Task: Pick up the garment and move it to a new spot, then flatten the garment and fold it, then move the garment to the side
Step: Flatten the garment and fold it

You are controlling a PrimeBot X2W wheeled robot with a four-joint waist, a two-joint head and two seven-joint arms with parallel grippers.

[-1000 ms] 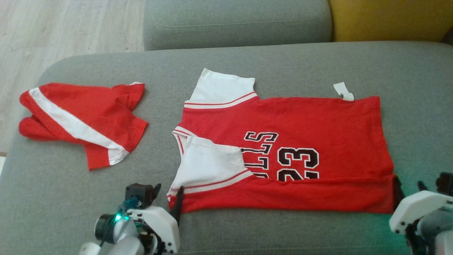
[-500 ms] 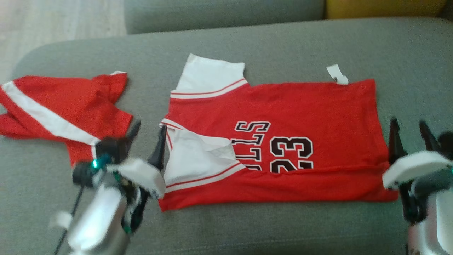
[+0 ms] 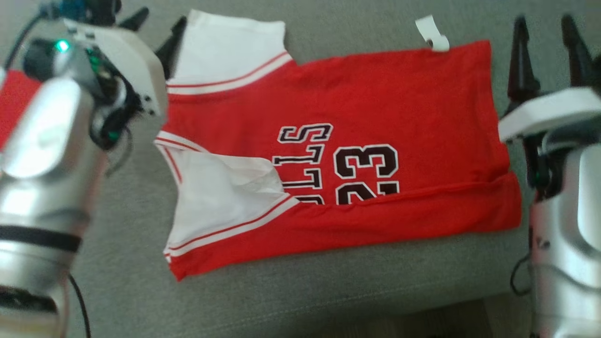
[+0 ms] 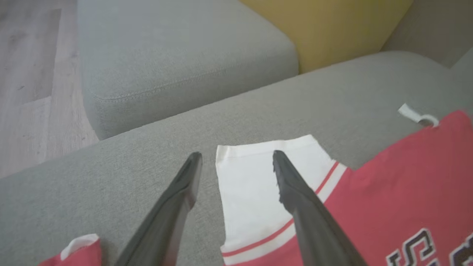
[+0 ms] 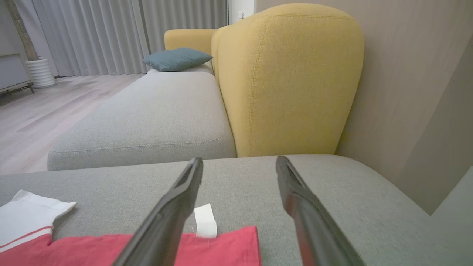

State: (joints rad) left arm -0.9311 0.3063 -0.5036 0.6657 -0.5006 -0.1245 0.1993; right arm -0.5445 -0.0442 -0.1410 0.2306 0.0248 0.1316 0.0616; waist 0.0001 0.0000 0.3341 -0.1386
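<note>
The red jersey (image 3: 385, 94) lies spread on the grey sofa seat (image 3: 328, 291). Its long axis runs across the head view, with the neck toward the robot's left and the hem toward its right. That view shows the black "23" and lettering, the near long edge folded up as a strip, and the near white sleeve (image 3: 220, 202) turned in over the chest.

The left wrist view brings in the far sleeve (image 4: 251, 192). The left end effector (image 4: 237, 155) is spread wide and empty, one finger above the sleeve and the other above bare upholstery. I cannot tell whether either touches. A second red garment (image 4: 81, 255) shows at that view's lower edge, with wooden floor (image 4: 33, 92) beyond the seat.

The right wrist view shows the hem corner, the white tag (image 5: 205, 221), a yellow backrest (image 5: 288, 81), a teal cushion (image 5: 177, 58) and curtains (image 5: 111, 33). The right end effector (image 5: 239, 160) is also released and holds nothing, beside the hem's far corner.
</note>
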